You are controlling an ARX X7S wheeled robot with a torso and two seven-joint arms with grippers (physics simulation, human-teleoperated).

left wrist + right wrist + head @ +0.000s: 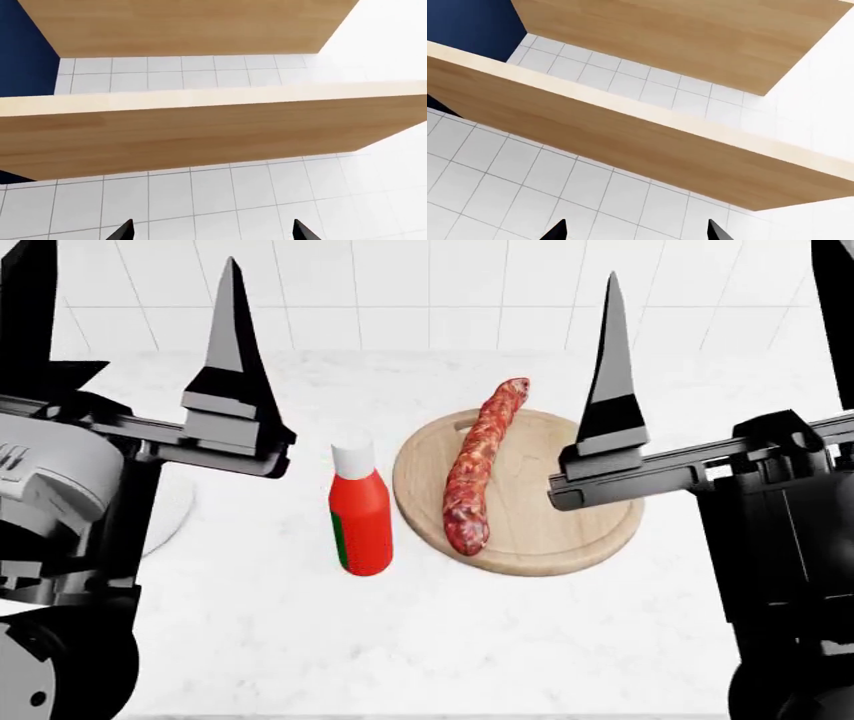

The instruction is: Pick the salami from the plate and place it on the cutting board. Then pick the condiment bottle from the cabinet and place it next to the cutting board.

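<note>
Only overhead: salami on cutting board, wrists wallward

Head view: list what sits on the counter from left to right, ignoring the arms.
plate (only its edge shows behind the left arm) → condiment bottle → salami, which lies on the cutting board.

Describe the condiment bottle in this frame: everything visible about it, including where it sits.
The condiment bottle is a small red squeeze bottle with a white cap and a green patch low on its side; it looks like smooth plastic. It lies on its side on the white marbled counter, close beside the round wooden cutting board on the robot's left of it, with a narrow gap between them. Nothing grips it; only the counter touches it. It appears only in the head view.
</note>
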